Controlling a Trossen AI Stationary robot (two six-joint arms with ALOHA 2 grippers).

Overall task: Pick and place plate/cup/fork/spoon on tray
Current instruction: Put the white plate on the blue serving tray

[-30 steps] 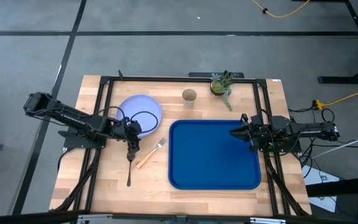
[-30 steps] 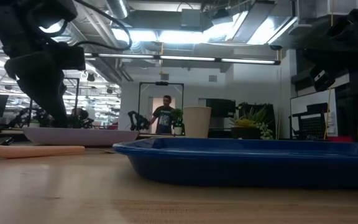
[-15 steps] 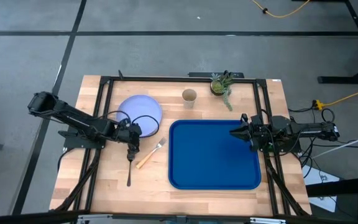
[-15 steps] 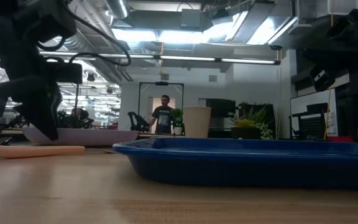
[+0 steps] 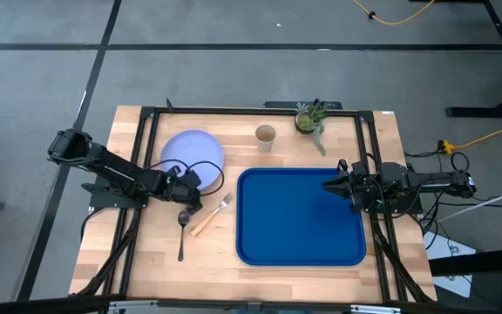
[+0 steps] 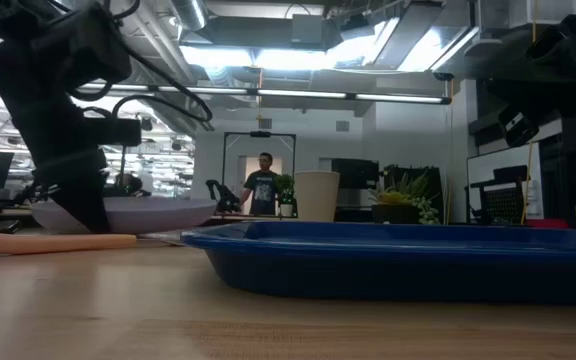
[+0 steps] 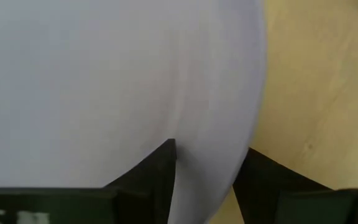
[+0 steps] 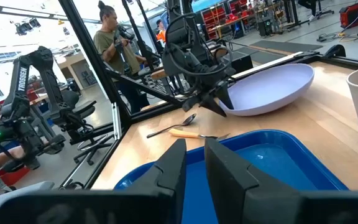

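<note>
The pale lavender plate (image 5: 193, 153) lies at the table's far left, seemingly a little tilted in the low view. My left gripper (image 5: 194, 185) is open at its near right rim, slanting down. One finger (image 7: 157, 171) is over the plate's face and the other (image 7: 257, 183) is outside the rim. The dark spoon (image 5: 181, 237) and the orange-handled fork (image 5: 209, 215) lie on the wood just nearer. The tan cup (image 5: 266, 135) stands at the far edge. The blue tray (image 5: 301, 218) has nothing on it. My right gripper (image 5: 331, 185) is shut at the tray's right rim. My left gripper straddles the plate's near right rim (image 7: 238, 158), one finger above the plate's face and one outside the rim. It comes slanting down from the table's left. Which finger touches the rim I cannot tell.
A small green potted plant (image 5: 310, 119) stands at the far edge, right of the cup. A black frame of rails (image 5: 151, 157) runs along the table's sides. Bare wood lies near the front edge. A person (image 6: 264, 185) stands far behind in the room.
My left gripper has sunk toward the table and swung from above the spoon's bowl onto the plate's near right rim, rolling as it went. The plate's rim stands a little higher in the low view than before.
</note>
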